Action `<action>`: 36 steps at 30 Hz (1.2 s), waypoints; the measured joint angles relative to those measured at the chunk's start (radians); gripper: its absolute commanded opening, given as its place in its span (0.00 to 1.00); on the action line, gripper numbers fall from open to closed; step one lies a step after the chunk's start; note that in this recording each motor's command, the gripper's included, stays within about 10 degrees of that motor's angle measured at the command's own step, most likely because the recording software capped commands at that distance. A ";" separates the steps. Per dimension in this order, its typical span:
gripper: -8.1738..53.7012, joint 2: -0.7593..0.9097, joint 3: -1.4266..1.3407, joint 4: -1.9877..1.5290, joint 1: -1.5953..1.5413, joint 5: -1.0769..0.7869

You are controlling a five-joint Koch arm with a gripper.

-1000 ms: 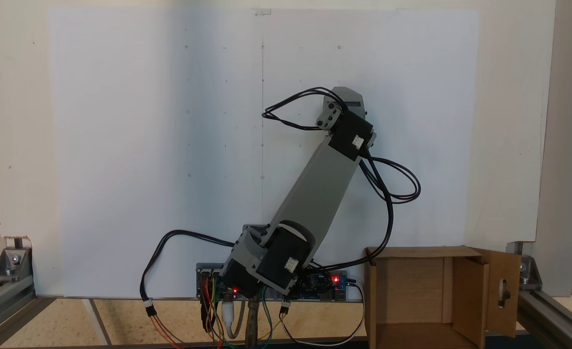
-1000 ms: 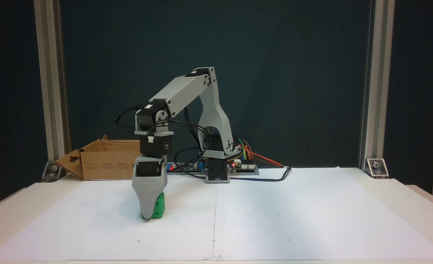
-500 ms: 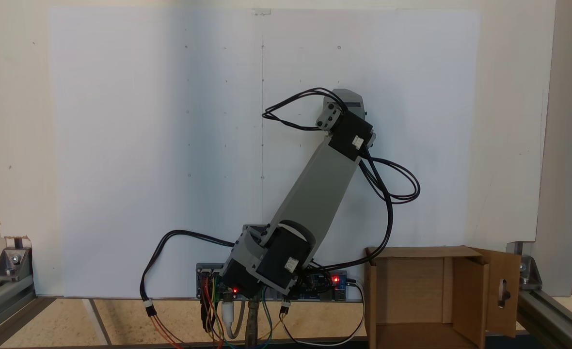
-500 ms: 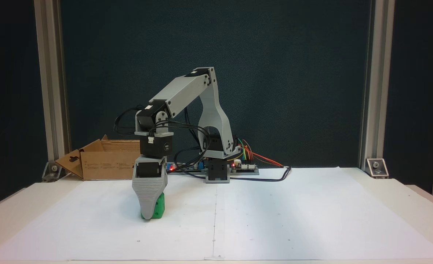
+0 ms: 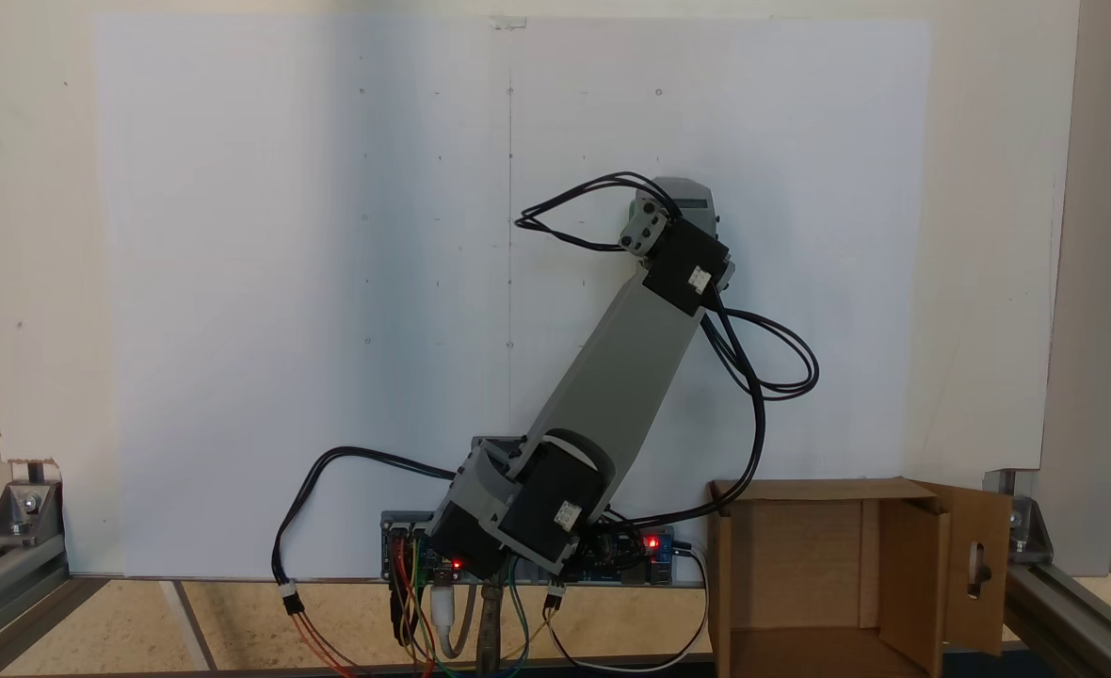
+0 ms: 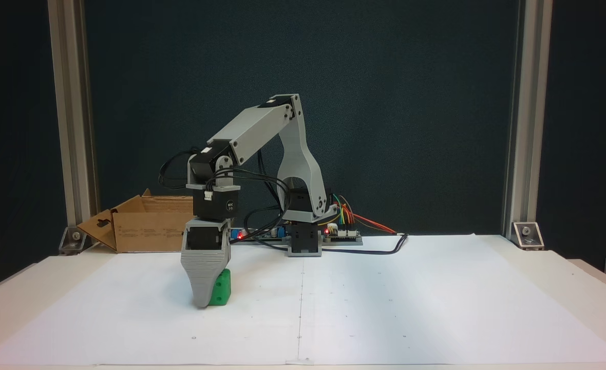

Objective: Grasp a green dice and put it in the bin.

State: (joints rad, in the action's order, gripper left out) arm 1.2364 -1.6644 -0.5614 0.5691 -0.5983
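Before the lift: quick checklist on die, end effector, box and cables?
1. End effector down at the green die: ok, its grey jaw stands in front of the die at paper level.
2. Jaws closed on the die: cannot tell, only one jaw shows, the other is hidden.
3. Die resting on the white paper: ok, its base is at paper level, with no gap under it.
4. Cardboard box open and free inside: ok, flaps are spread and the inside looks bare.
5. Path from die to box: ok, nothing stands between them.
6. Black cables free: ok, they hang in loose loops beside the arm.
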 measured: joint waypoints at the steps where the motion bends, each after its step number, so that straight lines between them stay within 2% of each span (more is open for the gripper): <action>1: 0.52 0.002 0.000 0.000 0.000 0.002; 3: 0.48 0.000 0.000 0.000 0.000 0.002; 5: 0.35 0.002 -0.009 0.002 -0.008 0.000; 6: 0.32 0.002 -0.012 0.002 -0.012 0.002; 13: 0.32 0.049 -0.014 -0.132 -0.077 0.084; 20: 0.32 0.112 0.399 -0.523 -0.094 0.377; 24: 0.32 0.166 0.575 -0.713 -0.049 0.479; 28: 0.32 0.218 0.575 -0.804 0.080 0.489; 36: 0.32 0.241 0.575 -0.716 0.569 0.460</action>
State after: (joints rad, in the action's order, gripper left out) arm 1.4772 -1.0891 -1.2778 1.1382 -0.1381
